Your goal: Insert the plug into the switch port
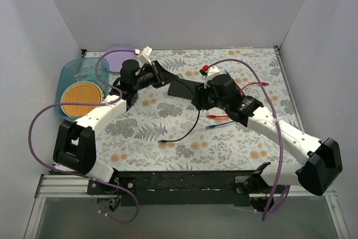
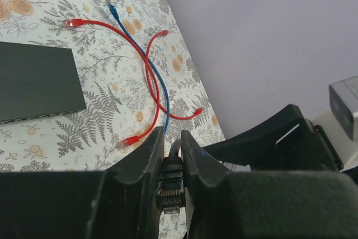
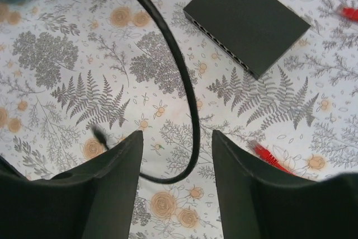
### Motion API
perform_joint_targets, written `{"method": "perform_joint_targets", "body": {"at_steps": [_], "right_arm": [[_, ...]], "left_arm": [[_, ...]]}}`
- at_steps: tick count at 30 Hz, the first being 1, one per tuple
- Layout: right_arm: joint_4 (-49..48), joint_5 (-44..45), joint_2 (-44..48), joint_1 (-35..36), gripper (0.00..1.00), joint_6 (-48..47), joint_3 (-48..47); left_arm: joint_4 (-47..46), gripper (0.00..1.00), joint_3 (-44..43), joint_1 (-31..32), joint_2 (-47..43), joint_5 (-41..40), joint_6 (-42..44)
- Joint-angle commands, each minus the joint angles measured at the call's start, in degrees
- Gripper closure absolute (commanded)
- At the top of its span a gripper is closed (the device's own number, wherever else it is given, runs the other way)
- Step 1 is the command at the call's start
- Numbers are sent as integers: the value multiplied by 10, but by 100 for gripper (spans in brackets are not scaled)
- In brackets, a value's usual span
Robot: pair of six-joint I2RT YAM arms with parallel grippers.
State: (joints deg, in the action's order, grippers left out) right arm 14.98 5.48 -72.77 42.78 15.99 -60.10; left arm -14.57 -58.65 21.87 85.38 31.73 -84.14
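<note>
The switch (image 1: 183, 88), a flat black box, lies on the floral mat mid-table, its row of ports showing in the right wrist view (image 3: 246, 20); it also shows in the left wrist view (image 2: 33, 79). My left gripper (image 2: 172, 138) is shut on the black plug (image 2: 170, 183), contacts facing the camera, and hovers just left of the switch in the top view (image 1: 162, 75). The plug's black cable (image 3: 184, 82) hangs down between the fingers of my right gripper (image 3: 177, 138), which is open and empty, just right of the switch (image 1: 198, 98). The cable's free end (image 1: 162, 140) lies on the mat.
Two red cables (image 2: 148, 71) and a blue cable (image 2: 140, 48) lie crossed on the mat right of the switch. A teal tray (image 1: 70, 71) holding an orange disc and a purple plate (image 1: 120, 53) sit at the far left. White walls enclose the table.
</note>
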Motion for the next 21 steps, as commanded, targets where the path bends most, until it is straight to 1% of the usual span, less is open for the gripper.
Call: {"method": "perform_joint_targets", "body": {"at_steps": [1, 3, 4, 9, 12, 13, 14, 15, 16, 17, 18, 19, 20, 21], "right_arm": [[-62, -43, 40, 1, 26, -28, -11], [-78, -51, 43, 2, 15, -40, -19], [-79, -67, 40, 2, 14, -45, -25], [-80, -74, 16, 2, 13, -54, -48], [-90, -73, 2, 2, 18, -48, -52], [-98, -74, -3, 2, 22, -48, -55], [-100, -76, -7, 2, 31, -47, -58], [-101, -78, -11, 2, 44, -48, -61], [-97, -78, -18, 2, 72, -48, -64], [-94, -78, -21, 2, 85, -50, -71], [-90, -77, -25, 2, 94, -52, -76], [-84, -77, -30, 2, 99, -53, -78], [-77, -76, -31, 1, 99, -54, -80], [-75, -72, -29, 2, 99, -54, -78]], "left_arm": [[-26, 100, -23, 12, -5, 61, 15], [-26, 100, -32, 23, -1, 71, 26], [-27, 100, -38, 27, -1, 79, 28], [-44, 100, -38, 38, -13, 85, 21], [-53, 100, -39, 40, -18, 102, 20], [-54, 100, -39, 40, -20, 106, 20], [-55, 100, -41, 40, -20, 112, 21], [-54, 100, -41, 40, -24, 111, 23], [-48, 100, -41, 40, -26, 109, 26], [-47, 100, -40, 40, -29, 105, 27], [-48, 100, -38, 40, -35, 104, 28], [-50, 100, -38, 40, -37, 102, 28], [-50, 99, -37, 40, -39, 102, 30], [-50, 85, -36, 40, -42, 102, 31]]}}
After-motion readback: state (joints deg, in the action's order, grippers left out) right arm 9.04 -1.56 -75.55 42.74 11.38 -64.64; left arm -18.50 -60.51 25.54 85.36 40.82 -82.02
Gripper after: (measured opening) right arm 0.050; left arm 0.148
